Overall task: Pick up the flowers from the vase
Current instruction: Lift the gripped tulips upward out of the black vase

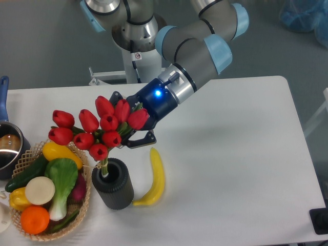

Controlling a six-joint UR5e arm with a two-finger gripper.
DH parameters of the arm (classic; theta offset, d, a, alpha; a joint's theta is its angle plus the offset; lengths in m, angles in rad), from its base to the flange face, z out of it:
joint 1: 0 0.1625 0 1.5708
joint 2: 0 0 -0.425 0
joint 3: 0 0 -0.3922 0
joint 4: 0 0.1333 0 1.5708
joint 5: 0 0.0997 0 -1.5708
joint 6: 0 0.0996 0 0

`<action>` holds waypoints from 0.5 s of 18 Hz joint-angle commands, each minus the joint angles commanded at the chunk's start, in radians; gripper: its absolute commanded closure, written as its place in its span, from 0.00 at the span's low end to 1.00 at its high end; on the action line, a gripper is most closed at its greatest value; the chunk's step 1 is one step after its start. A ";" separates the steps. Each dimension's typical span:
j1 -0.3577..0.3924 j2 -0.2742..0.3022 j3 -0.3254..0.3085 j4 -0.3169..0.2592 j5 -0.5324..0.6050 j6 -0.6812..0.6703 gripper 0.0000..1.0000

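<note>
Camera view: black fingers (pixel 134 134) clamped on the red tulip bouquet (pixel 95 134), tilted leftward, stem tips just inside the dark textured cylindrical vase (pixel 113 184) on the white surface (pixel 230 169).

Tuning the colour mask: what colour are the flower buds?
Red, on pale green stems: the flowers, clear in the fixed camera view.

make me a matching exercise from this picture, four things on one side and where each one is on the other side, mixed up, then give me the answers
Things:
1. flowers
2. banana
3. orange
4. pot

Places:
A. at the table's left edge
B. in the wicker basket
C. held by the gripper, stems reaching down into the vase
D. lying on the table right of the vase

Pairs: 1-C, 2-D, 3-B, 4-A
</note>
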 joint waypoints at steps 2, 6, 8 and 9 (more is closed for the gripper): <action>-0.002 -0.002 0.008 0.000 0.000 -0.017 0.63; 0.006 -0.002 0.035 0.000 -0.011 -0.035 0.63; 0.011 -0.005 0.055 0.000 -0.011 -0.038 0.63; 0.017 -0.005 0.063 0.000 -0.011 -0.041 0.63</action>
